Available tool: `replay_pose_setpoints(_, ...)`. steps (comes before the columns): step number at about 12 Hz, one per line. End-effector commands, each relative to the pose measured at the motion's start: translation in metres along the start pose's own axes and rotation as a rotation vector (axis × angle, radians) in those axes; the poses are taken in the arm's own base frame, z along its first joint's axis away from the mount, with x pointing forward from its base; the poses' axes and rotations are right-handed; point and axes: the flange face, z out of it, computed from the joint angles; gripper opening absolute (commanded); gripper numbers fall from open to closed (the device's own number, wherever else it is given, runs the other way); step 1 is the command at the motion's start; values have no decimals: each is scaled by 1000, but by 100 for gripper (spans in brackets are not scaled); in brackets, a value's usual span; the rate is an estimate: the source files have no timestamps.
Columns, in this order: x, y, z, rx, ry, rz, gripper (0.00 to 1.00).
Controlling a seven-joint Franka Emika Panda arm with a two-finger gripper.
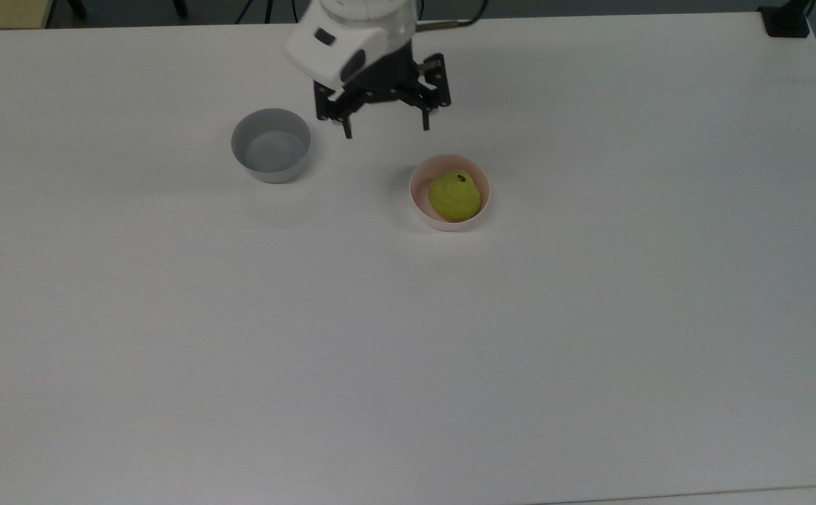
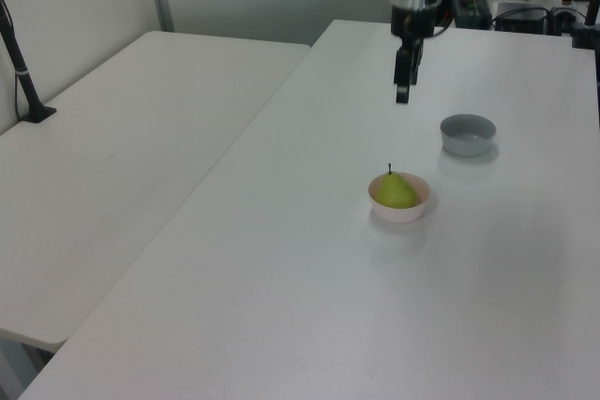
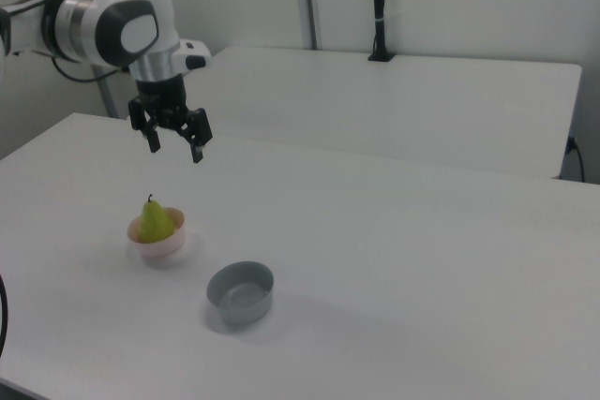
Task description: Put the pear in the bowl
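The gripper hangs in the air with its two black fingers spread wide and nothing between them; the right view shows the same splayed stance. It points straight down at bare table, raised well above the surface. In the top view it sits between the two bowls and toward the far edge, well apart from the fruit.

The pear sits inside the pink bowl, stem up, as the left view shows with the yellow-green body rising above the rim. It seems to rest a little toward the top view's right wall of the bowl, though whether it actually touches that wall is hard to tell. The grey bowl stands empty, off to the top view's left.

Judged from this, the placing is done: the fruit is in the correct bowl and free of the fingers. What may remain is only for the arm to clear away.

The arm's white wrist stands vertical above the fingers, the upper links bending back toward the right view's left edge.
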Motion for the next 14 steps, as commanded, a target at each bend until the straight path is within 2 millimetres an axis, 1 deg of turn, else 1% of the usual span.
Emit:
replay_pose_setpoints(1,-5,38,-54,-16,-14,81,100)
replay_pose_setpoints(2,-10,53,-67,-19,-25,108,100)
replay_pose_setpoints(4,-27,82,-93,-22,-37,159,100)
replay_pose_setpoints(5,-37,96,-107,-22,-18,187,100)
replay_pose_setpoints(6,-46,115,-121,-21,4,213,100)
replay_pose_setpoints(7,-52,127,-128,-17,17,223,100)
replay_pose_setpoints(8,-52,133,-129,-22,24,202,100)
replay_pose_setpoints(9,-55,147,-131,-27,37,154,100)
replay_pose_setpoints(11,-52,164,-134,-44,84,62,100)
replay_pose_setpoints(13,-48,171,-133,-61,113,-21,100)
replay_pose_setpoints(14,-47,170,-132,-60,114,-21,100)
